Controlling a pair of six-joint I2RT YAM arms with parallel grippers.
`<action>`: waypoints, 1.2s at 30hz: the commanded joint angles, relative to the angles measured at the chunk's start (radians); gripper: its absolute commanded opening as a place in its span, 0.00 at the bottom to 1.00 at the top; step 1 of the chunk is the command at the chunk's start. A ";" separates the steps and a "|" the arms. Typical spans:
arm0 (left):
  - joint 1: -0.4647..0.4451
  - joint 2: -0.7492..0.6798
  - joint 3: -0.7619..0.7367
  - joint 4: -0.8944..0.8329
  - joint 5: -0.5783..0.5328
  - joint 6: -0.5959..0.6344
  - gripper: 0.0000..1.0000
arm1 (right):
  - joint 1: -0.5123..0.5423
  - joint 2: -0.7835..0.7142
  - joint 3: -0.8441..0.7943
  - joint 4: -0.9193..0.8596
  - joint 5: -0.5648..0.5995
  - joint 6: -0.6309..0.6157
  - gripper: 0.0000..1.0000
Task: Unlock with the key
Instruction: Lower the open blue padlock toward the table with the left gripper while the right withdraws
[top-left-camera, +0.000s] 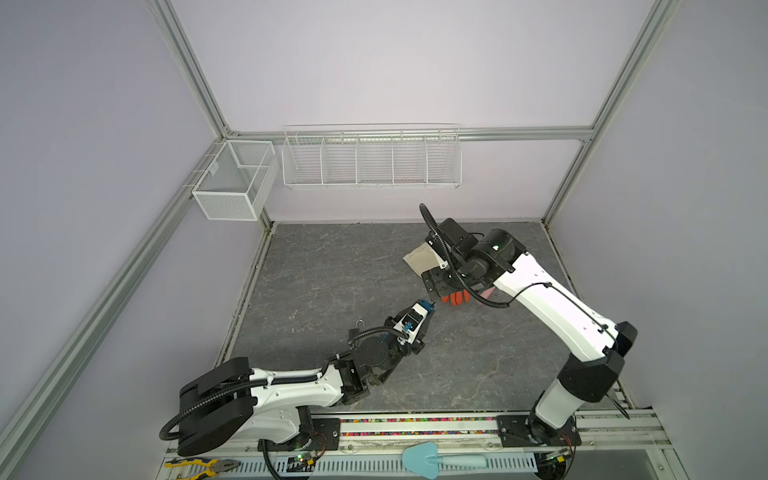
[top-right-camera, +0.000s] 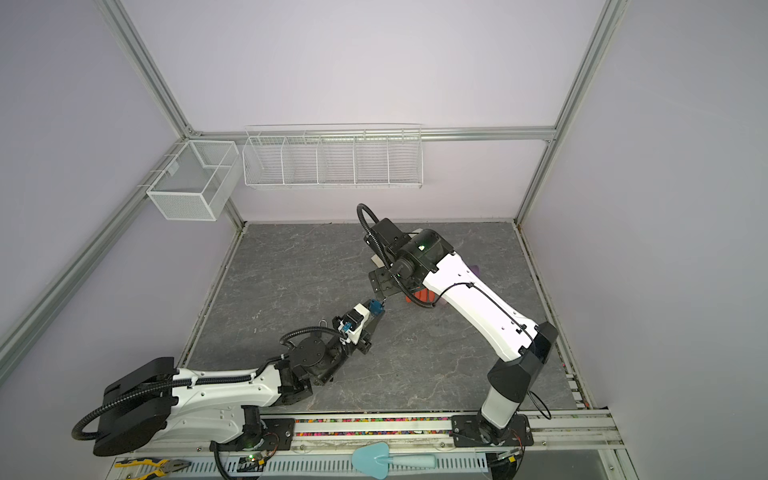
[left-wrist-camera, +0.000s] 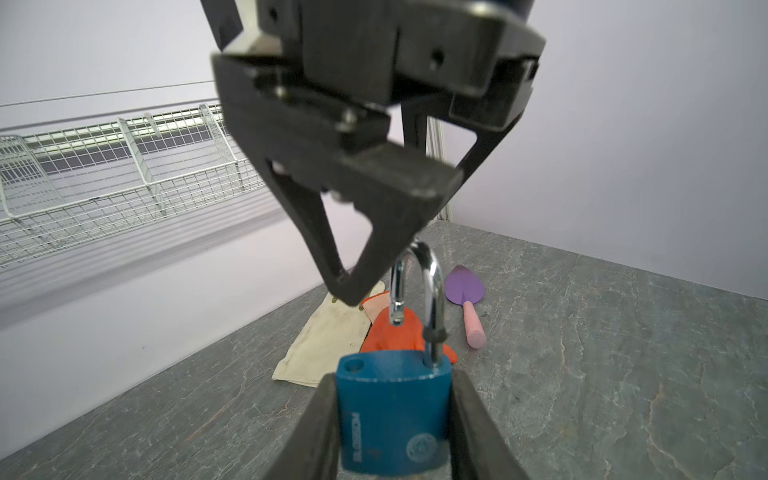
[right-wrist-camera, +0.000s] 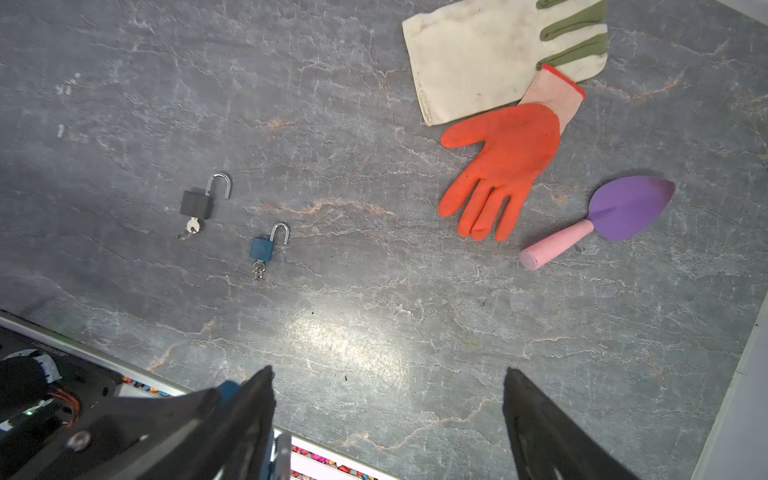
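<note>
We see the left gripper (left-wrist-camera: 392, 376) pinching the body of a blue padlock (left-wrist-camera: 392, 411) from both sides. It holds the padlock above the table (top-left-camera: 316, 270), near the middle in both top views. Its shackle (left-wrist-camera: 417, 286) is raised, with one leg out of the body. The keyhole end is hidden, so we cannot tell if a key sits there.

The right gripper (right-wrist-camera: 388, 374) hangs just at 1 o'clock from this padlock, fingers spread wide and holding nothing.

At 9 o'clock from the held one lies a black padlock (right-wrist-camera: 196, 203). Beside it lies a second blue padlock (right-wrist-camera: 262, 247). Both have the shackle open: a key (right-wrist-camera: 192, 227) is in the black one, another key (right-wrist-camera: 257, 268) in the blue one.

Between 12 and 2 o'clock lie a white glove (right-wrist-camera: 469, 62), an orange glove (right-wrist-camera: 505, 166) and a purple trowel (right-wrist-camera: 623, 208)
</note>
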 joint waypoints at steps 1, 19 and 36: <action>-0.003 -0.011 -0.005 0.072 -0.003 0.007 0.00 | -0.010 -0.009 -0.010 -0.054 0.035 -0.015 0.88; -0.003 0.012 -0.001 0.088 -0.055 -0.030 0.00 | -0.023 -0.124 -0.115 -0.042 -0.036 -0.011 0.88; -0.003 0.189 0.363 -0.936 -0.037 -1.001 0.00 | -0.277 -0.442 -0.619 0.319 -0.124 0.068 0.91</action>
